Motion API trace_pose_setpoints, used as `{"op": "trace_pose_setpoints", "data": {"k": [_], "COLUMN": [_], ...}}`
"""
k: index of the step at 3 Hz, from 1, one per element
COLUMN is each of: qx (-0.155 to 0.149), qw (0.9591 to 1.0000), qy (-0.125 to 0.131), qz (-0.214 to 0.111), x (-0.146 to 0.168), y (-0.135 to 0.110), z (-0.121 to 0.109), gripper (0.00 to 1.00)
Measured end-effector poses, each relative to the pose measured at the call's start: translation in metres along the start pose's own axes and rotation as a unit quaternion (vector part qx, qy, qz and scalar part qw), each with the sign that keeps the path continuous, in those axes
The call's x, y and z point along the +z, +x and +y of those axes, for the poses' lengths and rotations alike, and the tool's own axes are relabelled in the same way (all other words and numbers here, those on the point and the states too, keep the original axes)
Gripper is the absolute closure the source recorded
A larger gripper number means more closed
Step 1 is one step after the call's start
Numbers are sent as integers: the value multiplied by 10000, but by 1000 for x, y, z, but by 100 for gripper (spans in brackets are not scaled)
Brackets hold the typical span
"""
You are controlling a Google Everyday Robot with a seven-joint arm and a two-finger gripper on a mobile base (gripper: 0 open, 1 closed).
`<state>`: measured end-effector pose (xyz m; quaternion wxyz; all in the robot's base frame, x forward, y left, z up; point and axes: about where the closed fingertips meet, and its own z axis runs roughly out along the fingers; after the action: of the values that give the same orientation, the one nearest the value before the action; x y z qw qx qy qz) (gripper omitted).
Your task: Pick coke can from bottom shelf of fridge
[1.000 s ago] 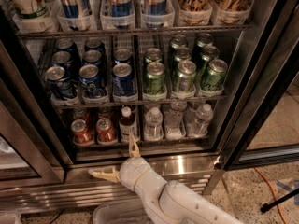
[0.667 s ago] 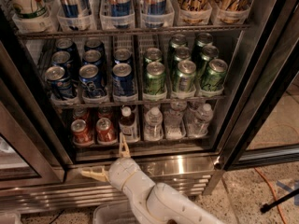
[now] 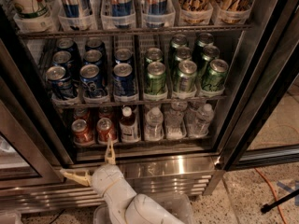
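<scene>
Gripper (image 3: 88, 158) spread wide, empty, low before the fridge (image 3: 187, 164) sill. Coke can (image 3: 106, 129) stands upright at the front-left of the bottom shelf (image 3: 159, 143), just above and beyond the gripper.

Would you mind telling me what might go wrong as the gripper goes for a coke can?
The open gripper sits below the bottom shelf, so a finger may catch its front edge. The coke can stands tight between another red can and a bottle; either may topple.
</scene>
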<state>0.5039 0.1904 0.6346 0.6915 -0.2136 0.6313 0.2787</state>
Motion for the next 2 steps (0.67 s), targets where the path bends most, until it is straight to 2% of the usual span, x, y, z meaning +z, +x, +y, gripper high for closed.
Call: {"op": "trace_pose_setpoints", "data": {"k": [1, 2], "qx": [0, 94], "qw": [10000, 9998], "qy": [0, 8], "qz": [0, 178], "x": [0, 8], "y": [0, 18], "z": [0, -6], "gripper": [0, 0]}}
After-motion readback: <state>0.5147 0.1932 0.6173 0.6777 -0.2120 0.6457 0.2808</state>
